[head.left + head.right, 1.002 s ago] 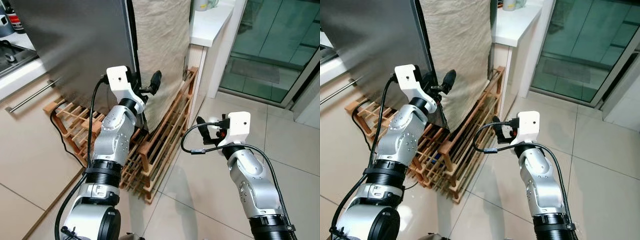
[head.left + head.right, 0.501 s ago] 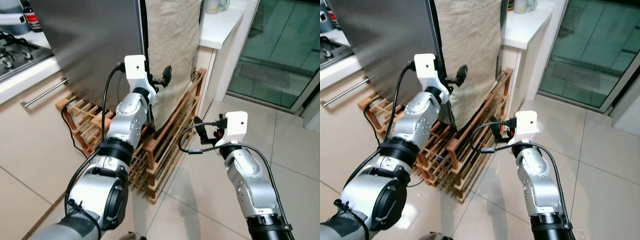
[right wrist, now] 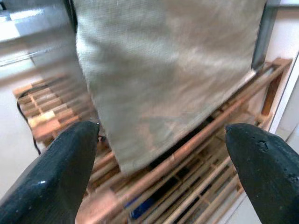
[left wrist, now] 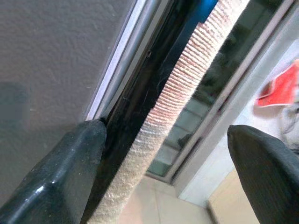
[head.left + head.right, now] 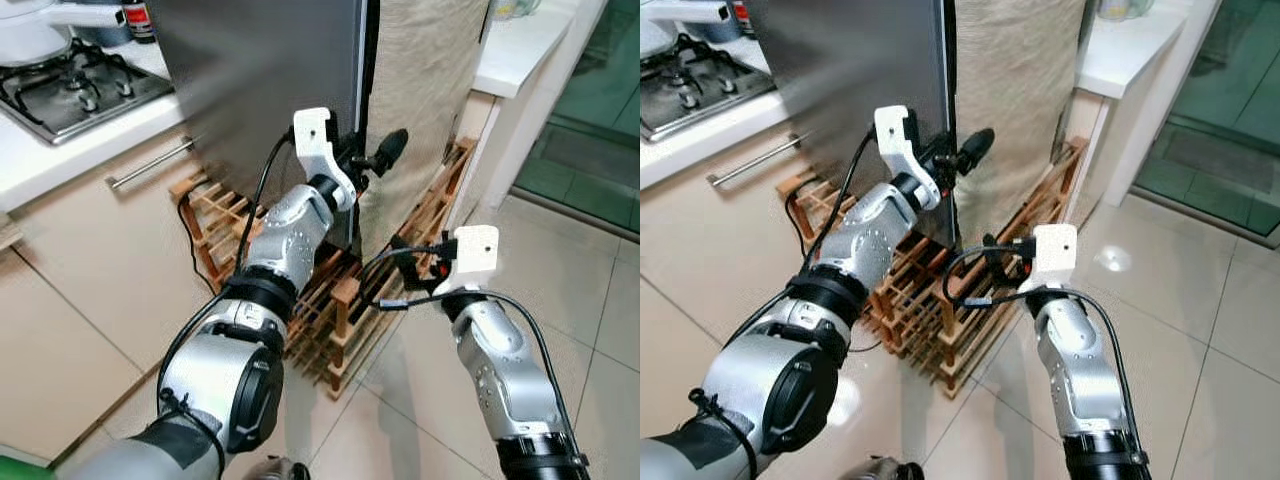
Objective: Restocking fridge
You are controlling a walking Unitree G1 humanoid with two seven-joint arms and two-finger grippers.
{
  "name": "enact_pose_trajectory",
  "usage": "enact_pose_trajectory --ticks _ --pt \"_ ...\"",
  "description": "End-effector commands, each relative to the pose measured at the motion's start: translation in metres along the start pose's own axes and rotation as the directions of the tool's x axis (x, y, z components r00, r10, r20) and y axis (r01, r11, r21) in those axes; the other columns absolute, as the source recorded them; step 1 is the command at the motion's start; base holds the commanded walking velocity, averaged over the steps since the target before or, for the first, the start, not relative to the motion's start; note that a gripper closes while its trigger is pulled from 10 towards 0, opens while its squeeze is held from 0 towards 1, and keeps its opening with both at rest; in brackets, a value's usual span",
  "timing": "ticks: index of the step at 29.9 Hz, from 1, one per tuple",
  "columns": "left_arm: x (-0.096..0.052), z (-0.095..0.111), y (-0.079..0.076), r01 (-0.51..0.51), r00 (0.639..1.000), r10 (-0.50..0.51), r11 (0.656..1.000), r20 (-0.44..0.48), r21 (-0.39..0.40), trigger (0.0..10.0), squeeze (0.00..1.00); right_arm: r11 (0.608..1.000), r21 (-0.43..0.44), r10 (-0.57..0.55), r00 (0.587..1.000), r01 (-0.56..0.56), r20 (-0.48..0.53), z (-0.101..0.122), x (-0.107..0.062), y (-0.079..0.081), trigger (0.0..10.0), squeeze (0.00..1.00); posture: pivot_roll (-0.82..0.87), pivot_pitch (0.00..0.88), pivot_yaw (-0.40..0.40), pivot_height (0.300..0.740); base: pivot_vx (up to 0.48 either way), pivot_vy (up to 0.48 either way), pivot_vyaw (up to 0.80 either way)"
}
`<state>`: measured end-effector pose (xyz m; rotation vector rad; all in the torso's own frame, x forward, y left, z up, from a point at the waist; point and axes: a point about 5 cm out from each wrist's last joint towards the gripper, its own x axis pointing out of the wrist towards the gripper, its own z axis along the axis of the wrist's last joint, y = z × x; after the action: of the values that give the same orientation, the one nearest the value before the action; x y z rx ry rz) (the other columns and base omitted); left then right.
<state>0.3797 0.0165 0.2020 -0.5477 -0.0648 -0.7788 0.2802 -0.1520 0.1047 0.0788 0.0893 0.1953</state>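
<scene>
I count one fridge (image 5: 260, 80), one hanging cloth (image 5: 425, 90), one wooden rack (image 5: 330, 300), one stove (image 5: 70, 85).

Beige tiled floor (image 5: 90, 310), white counter (image 5: 520, 50), stove (image 5: 70, 85)

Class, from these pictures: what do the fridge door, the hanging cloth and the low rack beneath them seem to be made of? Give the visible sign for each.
Fridge door: probably painted metal, grey with a dull sheen.
Cloth: a coarse woven fabric, maybe linen; beige, with visible weave.
Rack: wood, with reddish-brown slats and square posts.
</scene>
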Motion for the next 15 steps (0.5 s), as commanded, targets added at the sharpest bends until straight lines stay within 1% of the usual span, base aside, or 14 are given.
enact_pose_trajectory --ticks 1,2,3,4,5,6,8,10,11,12,13,14,15 --pt "0.038 -0.031 -0.106 0.369 0.926 -0.377 0.912 -0.008 -0.180 10.0 0.00 1.000 0.003 -0.007 1.000 0.007 -0.001 0.001 -0.005 -0.002 10.0 0.00 -0.19 0.000 0.117 0.740 0.000 0.000 0.00" --pt "0.036 -0.028 -0.116 0.449 0.890 -0.455 0.870 0.019 -0.206 10.0 0.00 1.000 0.009 -0.028 1.000 0.028 -0.014 -0.003 -0.009 -0.006 10.0 0.00 -0.19 0.000 0.114 0.740 0.000 0.000 0.00" --pt "0.036 -0.028 -0.116 0.449 0.890 -0.455 0.870 0.019 -0.206 10.0 0.00 1.000 0.009 -0.028 1.000 0.028 -0.014 -0.003 -0.009 -0.006 10.0 0.00 -0.19 0.000 0.114 0.740 0.000 0.000 0.00" --pt "0.034 -0.026 -0.123 0.501 0.862 -0.505 0.839 0.037 -0.214 10.0 0.00 0.999 0.013 -0.043 0.999 0.043 -0.022 -0.005 -0.012 -0.009 10.0 0.00 -0.19 0.000 0.112 0.740 0.000 0.000 0.00" --pt "0.032 -0.022 -0.127 0.532 0.843 -0.534 0.818 0.055 -0.217 10.0 0.00 0.999 0.011 -0.047 0.999 0.048 -0.026 -0.006 -0.013 -0.010 10.0 0.00 -0.18 0.000 0.109 0.740 0.000 0.000 0.00" --pt "0.030 -0.017 -0.127 0.545 0.836 -0.544 0.810 0.070 -0.215 10.0 0.00 0.999 0.008 -0.043 0.999 0.044 -0.029 -0.006 -0.013 -0.010 10.0 0.00 -0.18 0.000 0.107 0.740 0.000 0.000 0.00" --pt "0.029 -0.013 -0.127 0.549 0.834 -0.546 0.808 0.080 -0.216 10.0 0.00 0.999 0.005 -0.039 0.999 0.040 -0.031 -0.007 -0.013 -0.009 10.0 0.00 -0.18 0.000 0.107 0.740 0.000 0.000 0.00" --pt "0.027 -0.009 -0.124 0.560 0.828 -0.554 0.809 0.087 -0.177 10.0 0.00 0.999 0.003 -0.032 0.999 0.033 -0.035 -0.007 -0.012 -0.008 10.0 0.00 -0.16 0.000 0.096 0.740 0.000 0.000 0.00" --pt "0.027 -0.009 -0.124 0.560 0.828 -0.554 0.809 0.087 -0.177 10.0 0.00 0.999 0.003 -0.032 0.999 0.033 -0.035 -0.007 -0.012 -0.008 10.0 0.00 -0.16 0.000 0.096 0.740 0.000 0.000 0.00" --pt "0.025 -0.004 -0.118 0.543 0.840 -0.534 0.824 0.095 -0.160 10.0 0.00 1.000 0.003 -0.026 0.999 0.026 -0.036 -0.007 -0.012 -0.007 10.0 0.00 -0.16 0.000 0.092 0.740 0.000 0.000 0.00" --pt "0.025 -0.004 -0.118 0.543 0.840 -0.534 0.824 0.095 -0.160 10.0 0.00 1.000 0.003 -0.026 0.999 0.026 -0.036 -0.007 -0.012 -0.007 10.0 0.00 -0.16 0.000 0.092 0.740 0.000 0.000 0.00" --pt "0.020 0.006 -0.106 0.507 0.861 -0.496 0.853 0.110 -0.125 10.0 0.00 1.000 0.003 -0.019 0.999 0.019 -0.034 -0.006 -0.012 -0.006 10.0 0.00 -0.16 0.000 0.094 0.740 0.000 0.000 0.00" --pt "0.017 0.013 -0.097 0.480 0.875 -0.468 0.871 0.121 -0.103 10.0 0.00 1.000 0.003 -0.014 0.999 0.014 -0.032 -0.005 -0.011 -0.004 10.0 0.00 -0.15 0.000 0.094 0.740 0.000 0.000 0.00"
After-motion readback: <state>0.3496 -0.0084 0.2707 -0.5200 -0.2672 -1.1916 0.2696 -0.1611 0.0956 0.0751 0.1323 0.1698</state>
